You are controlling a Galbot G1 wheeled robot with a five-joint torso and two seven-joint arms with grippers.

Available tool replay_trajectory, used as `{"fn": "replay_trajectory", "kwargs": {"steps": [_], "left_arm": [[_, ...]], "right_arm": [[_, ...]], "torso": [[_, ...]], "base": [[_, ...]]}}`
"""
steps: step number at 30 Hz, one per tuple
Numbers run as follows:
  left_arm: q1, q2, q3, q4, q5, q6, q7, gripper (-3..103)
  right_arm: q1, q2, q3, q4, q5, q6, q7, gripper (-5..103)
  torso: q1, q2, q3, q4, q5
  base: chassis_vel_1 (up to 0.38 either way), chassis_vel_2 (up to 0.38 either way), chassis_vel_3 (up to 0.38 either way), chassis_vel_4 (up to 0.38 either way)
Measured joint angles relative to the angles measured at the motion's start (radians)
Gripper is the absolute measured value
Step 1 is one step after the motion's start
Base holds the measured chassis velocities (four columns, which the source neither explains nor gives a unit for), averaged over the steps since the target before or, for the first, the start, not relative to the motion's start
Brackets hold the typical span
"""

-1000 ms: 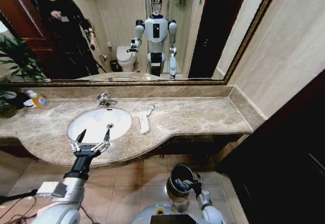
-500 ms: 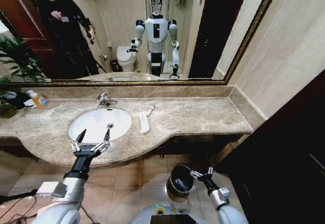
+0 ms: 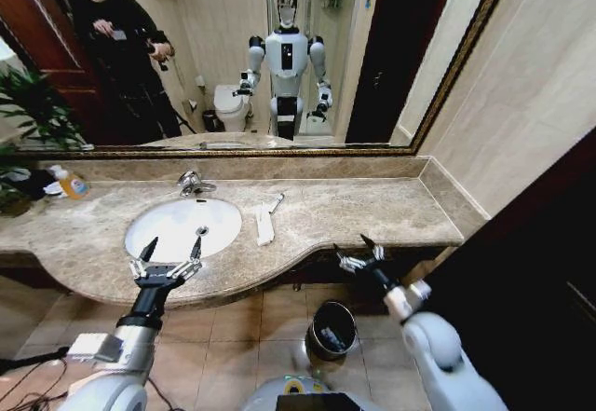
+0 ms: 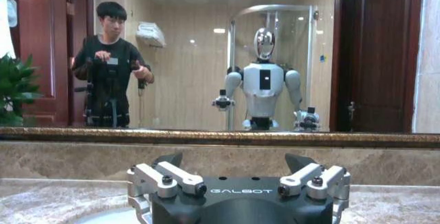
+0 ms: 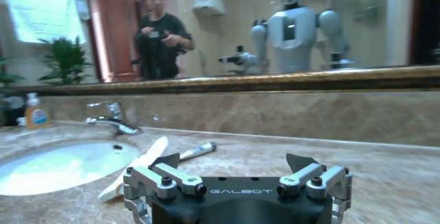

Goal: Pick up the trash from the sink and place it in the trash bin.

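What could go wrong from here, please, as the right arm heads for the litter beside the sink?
The long white packet lies beside the sink rim, so a nudge from the open right tool could tip it into the basin. The thin stick lies flat on marble, hard to pinch. The left tool hangs open over the counter's front edge, close by.

Mottled beige marble counter (image 3: 372,211) looking polished; sink (image 3: 172,225) showing glossy white ceramic; faucet (image 3: 193,184) gleaming chrome; trash bin (image 3: 332,329) showing black with shiny rim.
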Motion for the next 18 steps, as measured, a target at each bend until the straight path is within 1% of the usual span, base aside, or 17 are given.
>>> {"fn": "replay_trajectory", "kwargs": {"steps": [1,3,5,8,9,12,14,15,17,18], "left_arm": [[0.000,0.000,0.000,0.000,0.000,0.000,0.000,100],[0.000,0.000,0.000,0.000,0.000,0.000,0.000,100],[0.000,0.000,0.000,0.000,0.000,0.000,0.000,100],[0.000,0.000,0.000,0.000,0.000,0.000,0.000,100],[0.000,0.000,0.000,0.000,0.000,0.000,0.000,100],[0.000,0.000,0.000,0.000,0.000,0.000,0.000,100],[0.000,0.000,0.000,0.000,0.000,0.000,0.000,100],[0.000,0.000,0.000,0.000,0.000,0.000,0.000,100],[0.000,0.000,0.000,0.000,0.000,0.000,0.000,100],[0.000,0.000,0.000,0.000,0.000,0.000,0.000,100]], "right_arm": [[0.052,-0.021,-0.031,-0.022,0.019,-0.020,0.000,100],[0.130,-0.051,-0.088,-0.060,0.043,-0.035,0.004,100],[0.152,-0.059,-0.107,-0.071,0.051,-0.037,0.005,100],[0.272,-0.092,-0.230,-0.136,0.103,-0.048,0.009,100],[0.272,-0.092,-0.230,-0.136,0.103,-0.048,0.009,100],[0.364,-0.098,-0.339,-0.202,0.122,-0.049,0.012,100],[0.422,-0.083,-0.396,-0.246,0.124,-0.049,0.015,100],[0.422,-0.083,-0.396,-0.246,0.124,-0.049,0.015,100],[0.499,-0.058,-0.460,-0.300,0.126,-0.052,0.033,100],[0.499,-0.058,-0.460,-0.300,0.126,-0.052,0.033,100]], "torso": [[0.000,0.000,0.000,0.0000,0.0000],[0.000,0.000,0.000,0.0001,0.0000],[0.000,0.000,0.000,0.0001,0.0000],[0.000,0.000,0.000,0.0001,-0.0001],[0.000,0.000,0.000,0.0001,-0.0001],[0.000,0.000,0.000,0.0000,-0.0003],[0.000,0.000,0.000,0.0000,-0.0001],[0.000,0.000,0.000,0.0000,-0.0001],[0.000,0.000,0.000,0.0000,-0.0001],[0.000,0.000,0.000,0.0000,-0.0001]], "base": [[0.000,0.000,0.000,0.000],[0.000,0.000,0.000,0.000],[0.000,0.000,0.000,0.000],[0.000,0.000,0.000,0.000],[0.000,0.000,0.000,0.000],[0.000,0.000,0.000,0.000],[0.000,0.000,0.000,0.000],[0.000,0.000,0.000,0.000],[0.000,0.000,0.000,0.000],[0.000,0.000,0.000,0.000]]}}
